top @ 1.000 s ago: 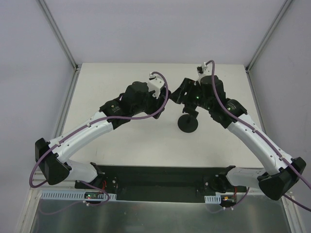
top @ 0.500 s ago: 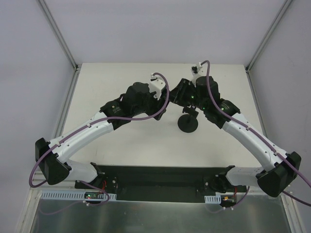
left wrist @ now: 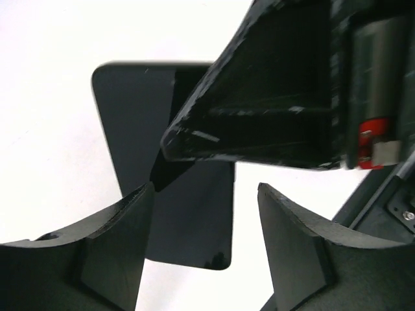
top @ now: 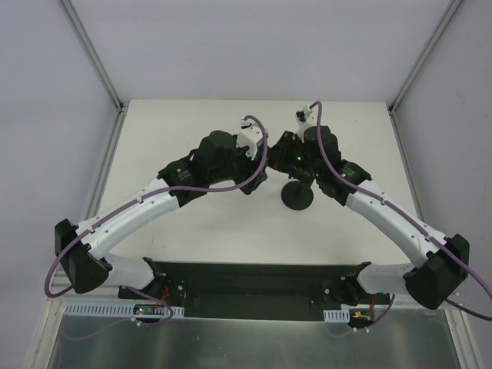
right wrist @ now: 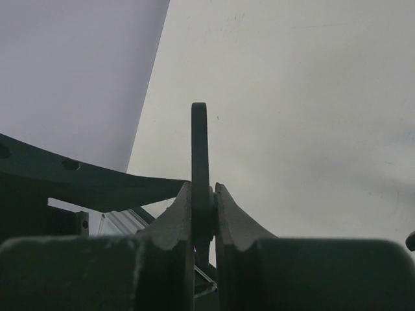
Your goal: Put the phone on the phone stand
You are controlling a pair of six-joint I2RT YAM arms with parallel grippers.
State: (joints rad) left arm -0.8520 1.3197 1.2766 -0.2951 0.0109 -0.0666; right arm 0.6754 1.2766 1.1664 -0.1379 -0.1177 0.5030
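Note:
The phone (left wrist: 188,220), a glossy dark slab, shows face-on in the left wrist view. In the right wrist view the phone (right wrist: 200,139) appears edge-on and upright. My right gripper (right wrist: 202,189) is shut on its lower part, both fingers pressed against its faces. My left gripper (left wrist: 206,188) stands open. Its left finger overlaps the phone's corner and its right finger is clear of the phone's edge. The right gripper's finger (left wrist: 259,103) crosses over the phone. The phone stand (top: 297,197) sits on the table just near-right of both grippers (top: 275,156), with nothing on it.
Both arms meet over the middle of the white table (top: 192,223). The left arm's purple cable (top: 231,183) loops beside the wrists. Enclosure posts (top: 104,77) rise at the table's far corners.
My right arm has swung left toward the left gripper, and its jaws have closed on the phone. My left gripper's jaws have narrowed somewhat. The stand has not moved.

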